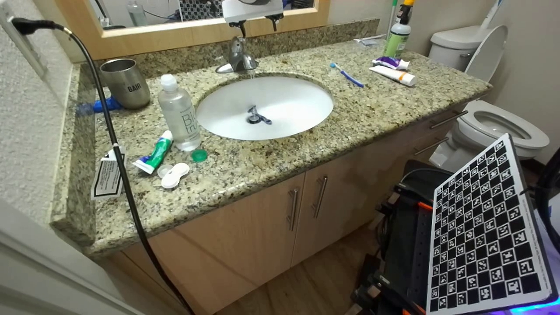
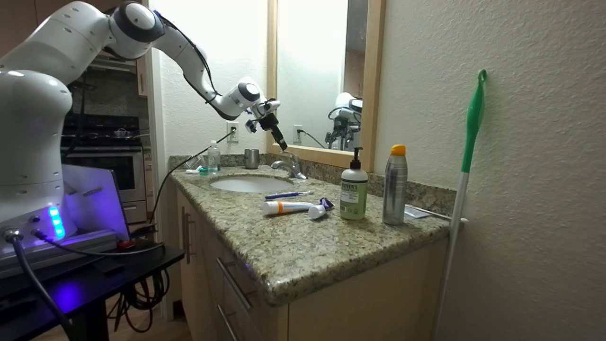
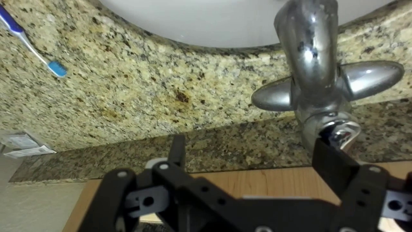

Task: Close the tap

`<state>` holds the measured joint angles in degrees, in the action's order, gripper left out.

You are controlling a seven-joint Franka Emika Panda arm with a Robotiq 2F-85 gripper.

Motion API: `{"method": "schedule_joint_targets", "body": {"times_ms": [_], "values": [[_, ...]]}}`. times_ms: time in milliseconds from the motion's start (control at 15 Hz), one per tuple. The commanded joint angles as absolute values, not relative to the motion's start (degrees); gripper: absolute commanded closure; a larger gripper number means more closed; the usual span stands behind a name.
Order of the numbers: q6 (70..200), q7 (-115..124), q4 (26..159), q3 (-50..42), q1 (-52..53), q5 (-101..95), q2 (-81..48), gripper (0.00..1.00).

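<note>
Behind the sink (image 1: 288,111), on the granite table (image 1: 280,162): one silver tap (image 3: 310,58), spout overhanging the sink. Claw (image 3: 252,153) at the tap's top: jaws spread wide, nothing gripped; in wrist view one finger (image 3: 336,167) overlaps the lever (image 3: 342,132), contact uncertain. Further items: toothbrush (image 1: 347,75), steel cup (image 1: 125,84), clear bottle (image 1: 179,116).

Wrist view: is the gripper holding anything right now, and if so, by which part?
Nothing is held: the gripper is open, with one finger right by the faucet's lever handle; whether they touch cannot be told.
</note>
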<state>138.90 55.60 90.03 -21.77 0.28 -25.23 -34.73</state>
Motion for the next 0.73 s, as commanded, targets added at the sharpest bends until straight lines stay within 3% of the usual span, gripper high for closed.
{"method": "schedule_joint_targets", "body": {"times_ms": [0,333,667], "values": [[129.05,46.40,86.61,-16.93,-3.32,-17.89,-35.99,0.00],[116.69,41.59,80.96,-15.14,-5.39,-11.21,-37.62,0.00],[119.29,43.95,83.41,-16.38,-3.99,-13.18,-36.32,0.00]]}}
